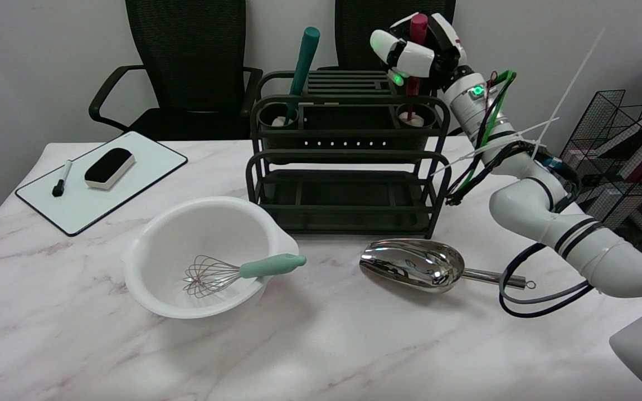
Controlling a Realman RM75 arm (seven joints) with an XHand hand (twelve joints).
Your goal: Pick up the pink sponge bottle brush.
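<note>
Fingers (410, 58) of the right hand (418, 50) are wrapped around the pink brush handle (417, 33) near its top. Brush stands near-upright, sponge end (411, 117) seated in the rack's right cup (413, 116). Long axis vertical; a straight upward pull looks needed to clear the dark green rack (346, 156).

Marble table (310, 356) — carries rack (348, 189); white bowl (148, 278); steel scoop (416, 266); whiteboard (148, 161).

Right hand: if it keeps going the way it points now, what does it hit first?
The right hand points up and left, wrapped around the pink brush handle. Beyond it, nothing on the table; likely the black chair back behind the rack, though depth is unclear.
</note>
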